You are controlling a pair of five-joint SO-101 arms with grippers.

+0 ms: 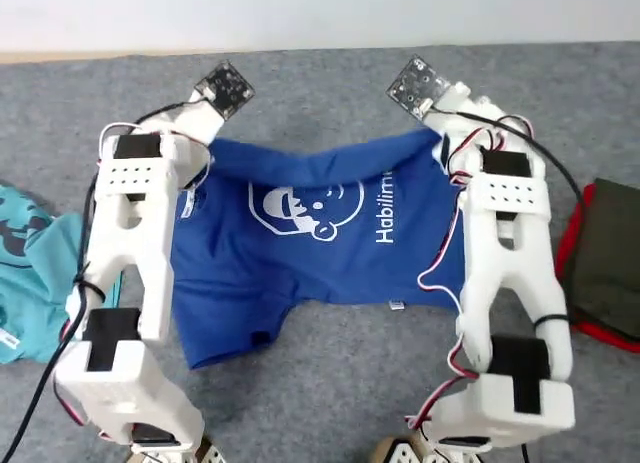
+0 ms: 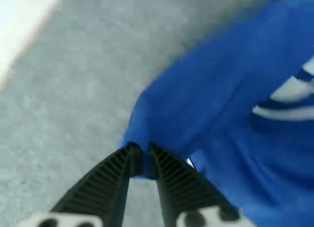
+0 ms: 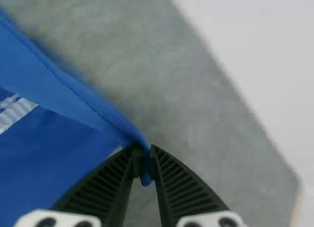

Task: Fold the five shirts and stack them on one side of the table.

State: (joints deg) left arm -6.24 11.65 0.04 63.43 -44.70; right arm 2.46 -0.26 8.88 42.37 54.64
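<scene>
A blue shirt (image 1: 310,248) with a white cartoon print is spread between the two arms on the grey table. My left gripper (image 2: 142,156) is shut on the shirt's far left corner (image 2: 140,134), lifting the cloth into a fold. My right gripper (image 3: 142,161) is shut on the far right corner (image 3: 135,138), with the hem (image 3: 64,97) stretched taut away from it. In the high view both wrists sit over the shirt's far edge. The near part of the blue shirt lies flat, one sleeve (image 1: 225,343) pointing toward the arm bases.
A teal shirt (image 1: 35,273) lies crumpled at the table's left edge. A dark olive cloth (image 1: 605,258) rests on a red one (image 1: 572,253) at the right edge. Bare grey table (image 1: 330,393) shows between the arm bases and beyond the blue shirt.
</scene>
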